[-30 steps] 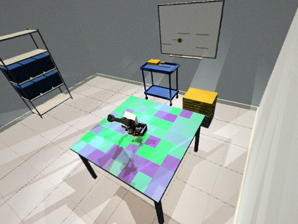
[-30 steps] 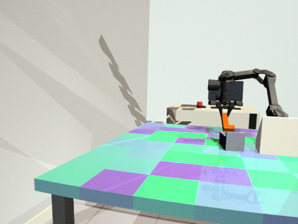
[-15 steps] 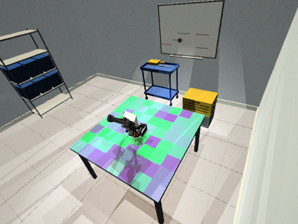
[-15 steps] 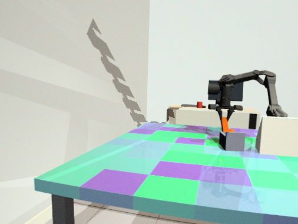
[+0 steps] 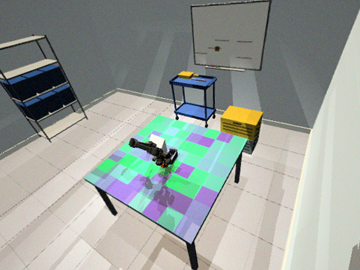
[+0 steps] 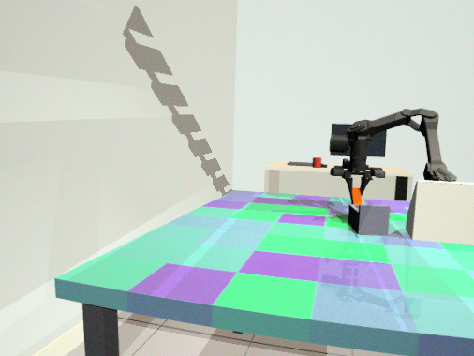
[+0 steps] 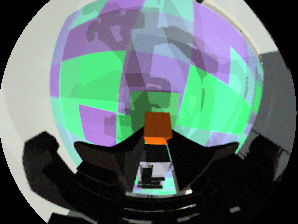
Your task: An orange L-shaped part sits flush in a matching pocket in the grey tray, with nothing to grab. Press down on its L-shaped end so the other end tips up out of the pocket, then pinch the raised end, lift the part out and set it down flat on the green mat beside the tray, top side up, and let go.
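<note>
My gripper (image 6: 357, 189) (image 5: 162, 162) (image 7: 156, 129) points straight down and is shut on the orange L-shaped part (image 6: 357, 197) (image 7: 157, 127) (image 5: 163, 165). The part hangs upright from the fingers, low over the table. It is just behind the top edge of the grey tray (image 6: 371, 219) in the exterior view, so its lower end is hidden there. In the top view the tray (image 5: 172, 155) shows as a dark block beside the gripper. A darker green patch (image 5: 165, 172) lies under the gripper; I cannot tell the green mat from the table's green squares.
The table (image 6: 262, 262) (image 5: 201, 168) has a green, purple and teal patchwork top. A white box (image 6: 440, 211) (image 5: 158, 140) stands near the arm's base, right of the tray. A blue cart (image 5: 194, 98), a yellow crate (image 5: 242, 121) and a shelf (image 5: 37, 87) stand off the table.
</note>
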`<state>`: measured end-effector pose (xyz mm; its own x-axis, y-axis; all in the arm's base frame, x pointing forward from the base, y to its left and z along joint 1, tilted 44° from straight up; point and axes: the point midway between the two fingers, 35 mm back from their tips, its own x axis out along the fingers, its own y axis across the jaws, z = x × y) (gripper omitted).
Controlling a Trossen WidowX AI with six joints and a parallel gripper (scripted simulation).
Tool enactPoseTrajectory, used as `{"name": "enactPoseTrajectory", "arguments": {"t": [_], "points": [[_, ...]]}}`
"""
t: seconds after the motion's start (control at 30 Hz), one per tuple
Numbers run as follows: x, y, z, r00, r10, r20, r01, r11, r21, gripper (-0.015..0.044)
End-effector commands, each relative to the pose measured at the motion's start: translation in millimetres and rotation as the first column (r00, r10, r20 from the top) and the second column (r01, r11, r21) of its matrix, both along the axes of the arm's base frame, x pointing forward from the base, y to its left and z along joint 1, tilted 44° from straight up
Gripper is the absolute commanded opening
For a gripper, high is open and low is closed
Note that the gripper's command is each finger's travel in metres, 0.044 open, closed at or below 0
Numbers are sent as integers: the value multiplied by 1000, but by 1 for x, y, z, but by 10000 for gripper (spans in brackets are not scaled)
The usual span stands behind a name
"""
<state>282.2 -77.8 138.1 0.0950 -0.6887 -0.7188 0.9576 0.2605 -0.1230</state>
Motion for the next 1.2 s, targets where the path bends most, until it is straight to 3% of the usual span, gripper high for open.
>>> {"name": "enactPoseTrajectory", "arguments": {"t": [0.0,0.33,0.67,0.83,0.97,1.17], "points": [[0,-5,-4,1000,1,-3,-1,1000,-5,0],[-1,-5,-5,1000,-1,-3,1,1000,-1,0],[0,-3,-3,1000,-1,-3,1,1000,0,262],[-1,25,23,1000,0,-5,0,1000,5,394],[-8,55,57,1000,1,-6,-1,1000,-1,400],[-5,54,55,1000,16,9,-16,1000,0,400]]}}
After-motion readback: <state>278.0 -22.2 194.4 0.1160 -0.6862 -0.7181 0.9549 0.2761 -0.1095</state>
